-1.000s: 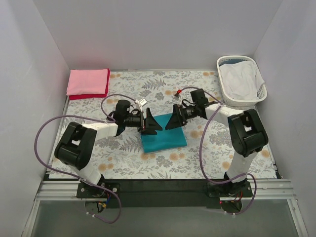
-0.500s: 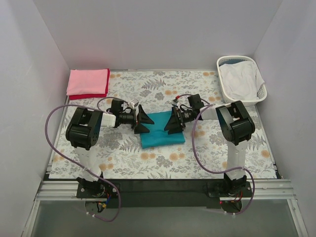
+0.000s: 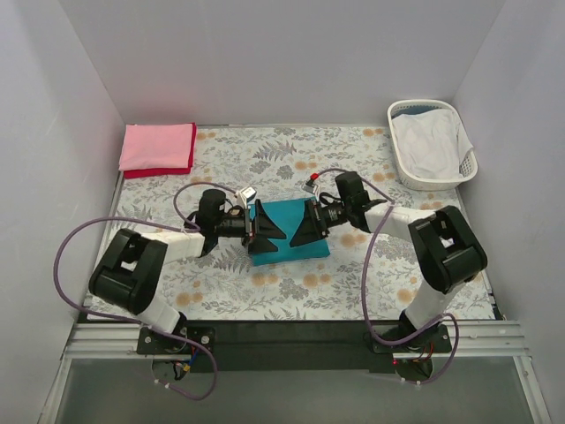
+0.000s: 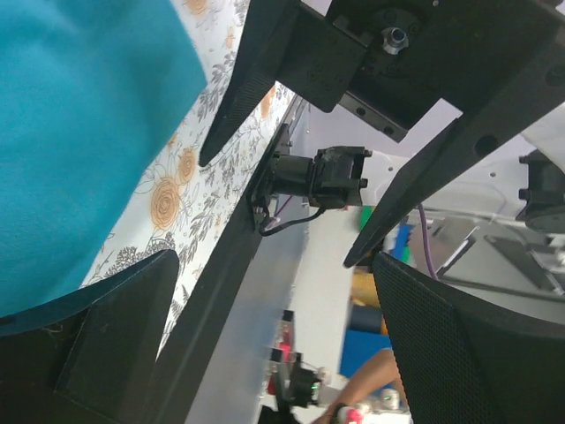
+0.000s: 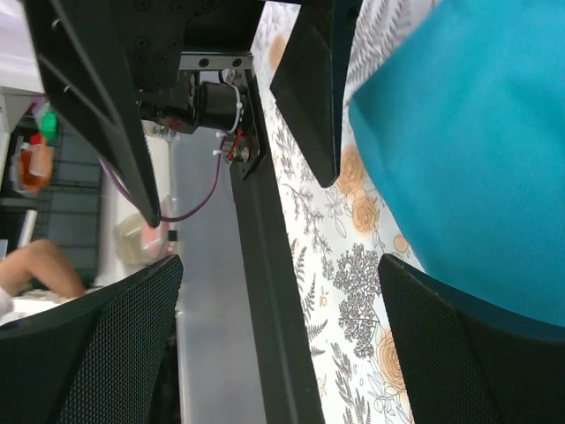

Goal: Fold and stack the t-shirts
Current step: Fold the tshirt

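The teal-blue t-shirt (image 3: 287,221) lies folded in a rectangle at the middle of the table. It also shows in the left wrist view (image 4: 79,132) and the right wrist view (image 5: 477,150). My left gripper (image 3: 265,235) is open at the shirt's left side, and my right gripper (image 3: 303,228) is open at its right side. They face each other over the cloth. In each wrist view the jaws are wide apart, left gripper (image 4: 282,344) and right gripper (image 5: 282,344), with the fingers above the teal shirt. The light pink t-shirt (image 3: 157,146) lies folded on the red one (image 3: 159,172) at the back left.
A white slatted laundry basket (image 3: 402,168) holding white cloth stands at the back right corner. Grey walls close in the table on three sides. The black front rail (image 3: 291,331) and the arm bases run along the near edge.
Both grippers have moved nearer to me and inward along the teal shirt's sides. The shirt's near edge sits a little farther back than a second ago.
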You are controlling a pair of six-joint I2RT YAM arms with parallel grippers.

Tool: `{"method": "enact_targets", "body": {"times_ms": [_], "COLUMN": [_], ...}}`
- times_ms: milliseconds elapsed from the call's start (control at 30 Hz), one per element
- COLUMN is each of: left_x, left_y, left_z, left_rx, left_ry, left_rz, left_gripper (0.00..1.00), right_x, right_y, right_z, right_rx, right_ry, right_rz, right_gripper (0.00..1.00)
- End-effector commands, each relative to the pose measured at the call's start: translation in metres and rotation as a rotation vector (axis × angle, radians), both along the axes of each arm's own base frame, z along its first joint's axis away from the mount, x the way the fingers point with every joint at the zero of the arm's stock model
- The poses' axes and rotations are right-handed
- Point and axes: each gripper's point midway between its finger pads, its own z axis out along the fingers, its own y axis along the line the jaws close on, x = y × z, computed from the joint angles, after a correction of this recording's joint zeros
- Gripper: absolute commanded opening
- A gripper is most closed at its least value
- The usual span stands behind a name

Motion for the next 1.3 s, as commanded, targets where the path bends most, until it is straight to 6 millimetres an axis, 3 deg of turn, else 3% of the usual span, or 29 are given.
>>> {"method": "enact_targets", "body": {"times_ms": [0, 133, 300, 333, 400, 500, 633, 667, 733, 767, 833, 967, 1067, 1100, 1267], "left_x": [0.006, 0.014, 0.027, 0.026, 0.031, 0.029, 0.035, 0.038, 0.040, 0.032, 0.034, 0.028, 0.031, 0.030, 0.021], "left_y": [-0.005, -0.006, 0.031, 0.039, 0.048, 0.048, 0.043, 0.039, 0.028, 0.013, -0.006, -0.039, -0.048, -0.048, -0.033], "left_z": [-0.012, -0.051, -0.120, -0.130, -0.129, -0.113, -0.058, -0.046, -0.020, -0.011, 0.007, 0.003, -0.025, -0.046, -0.110], "left_rx": [-0.020, 0.020, 0.182, 0.220, 0.230, 0.204, 0.126, 0.114, 0.085, 0.073, 0.042, 0.019, 0.063, 0.101, 0.267], "left_ry": [0.098, 0.181, 0.282, 0.287, 0.259, 0.212, 0.023, -0.026, -0.099, -0.120, -0.126, -0.084, -0.010, 0.047, 0.133], "left_rz": [0.062, 0.083, 0.188, 0.188, 0.195, 0.158, 0.105, 0.094, 0.071, 0.030, 0.024, -0.001, 0.017, 0.017, 0.035], "left_gripper": [0.92, 0.92, 0.92, 0.92, 0.92, 0.93, 0.93, 0.93, 0.93, 0.93, 0.93, 0.93, 0.93, 0.93, 0.93], "right_x": [0.006, 0.005, 0.007, 0.011, 0.011, 0.009, 0.010, 0.002, 0.014, 0.017, 0.033, 0.057, 0.059, 0.059, 0.058], "right_y": [0.005, 0.004, -0.018, -0.025, -0.031, -0.032, -0.029, -0.034, -0.036, -0.040, -0.052, -0.083, -0.095, -0.095, -0.096], "right_z": [-0.019, -0.062, -0.113, -0.120, -0.123, -0.107, -0.044, -0.037, -0.007, 0.000, 0.013, 0.018, 0.017, 0.015, 0.012], "right_rx": [-0.015, -0.077, -0.174, -0.182, -0.186, -0.150, -0.022, -0.060, -0.041, -0.039, -0.039, -0.028, -0.029, -0.038, -0.041], "right_ry": [0.069, 0.183, 0.290, 0.311, 0.325, 0.305, 0.122, 0.150, -0.043, -0.067, -0.094, -0.076, -0.057, -0.061, -0.055], "right_rz": [-0.015, -0.017, -0.102, -0.126, -0.143, -0.127, -0.036, -0.026, -0.035, -0.053, -0.123, -0.235, -0.275, -0.282, -0.295], "right_gripper": [0.98, 0.98, 0.98, 0.98, 0.98, 0.98, 0.98, 0.98, 0.98, 0.98, 0.98, 0.98, 0.98, 0.98, 0.98]}}
